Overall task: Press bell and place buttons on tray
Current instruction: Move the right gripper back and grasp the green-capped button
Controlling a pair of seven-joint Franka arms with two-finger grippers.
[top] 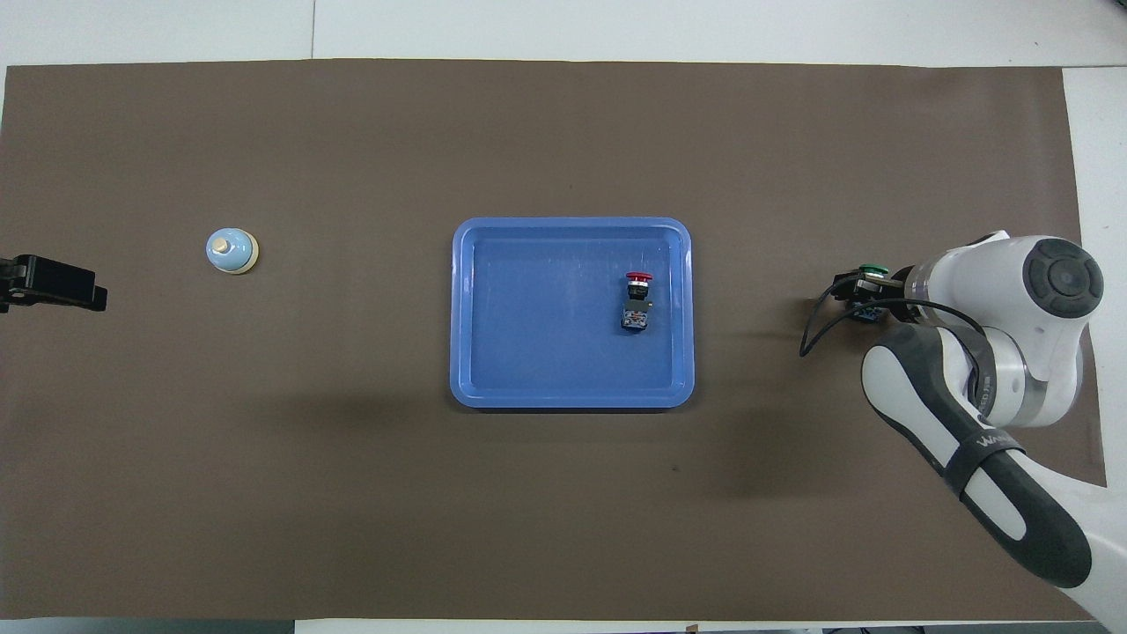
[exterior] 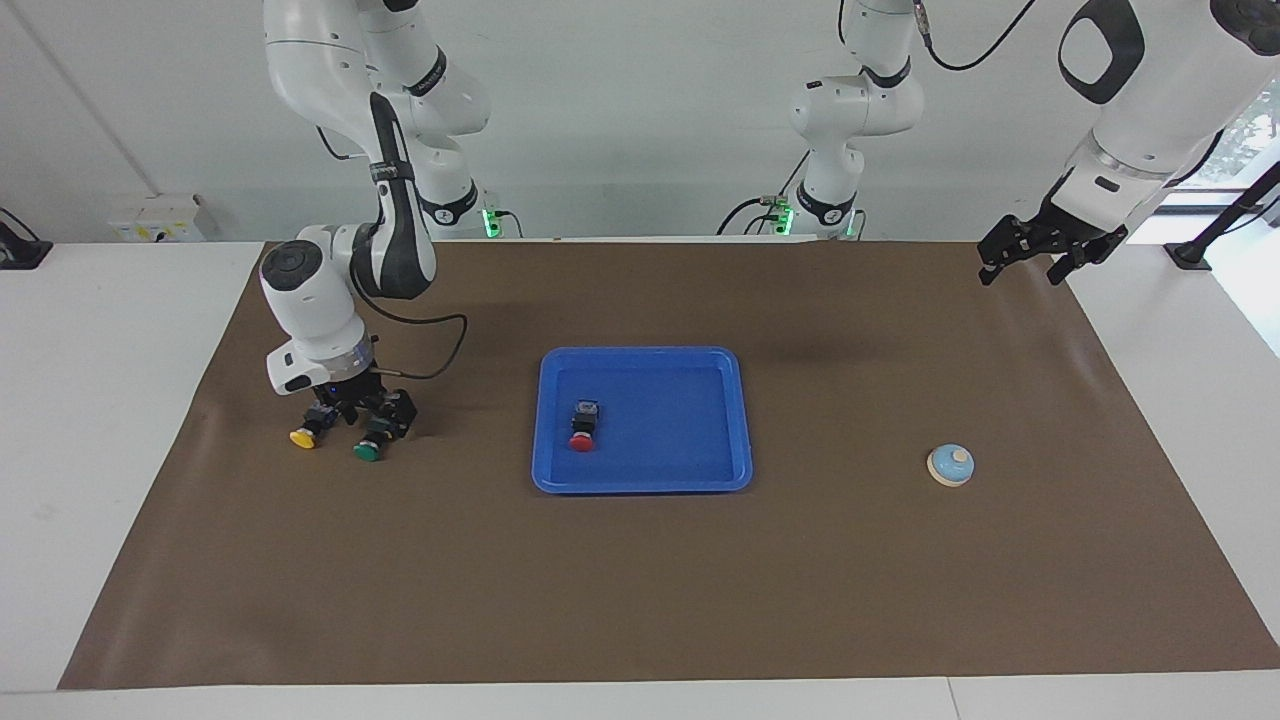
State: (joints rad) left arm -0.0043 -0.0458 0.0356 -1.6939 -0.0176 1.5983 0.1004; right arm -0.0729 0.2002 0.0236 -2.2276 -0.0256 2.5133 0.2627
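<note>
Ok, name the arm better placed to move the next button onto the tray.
Right. Its pincer is down at the green button and yellow button, both on the mat. The left pincer hangs over the mat's side edge on the left arm's side, away from either.

Very little lettering can be made out. In the overhead view, at the lower right of the frame, the right arm (top: 995,458) carries a black band across its white and dark grey link, and on that band stand pale capital letters that begin with what looks like "WA"; the rest of the word cannot be read. No other text, label, brand, number or sign is legible in either view, neither on the brown mat (top: 528,493), nor on the tray (top: 463,308), nor on the white wall box (exterior: 160,218) at the upper left of the facing view.
</note>
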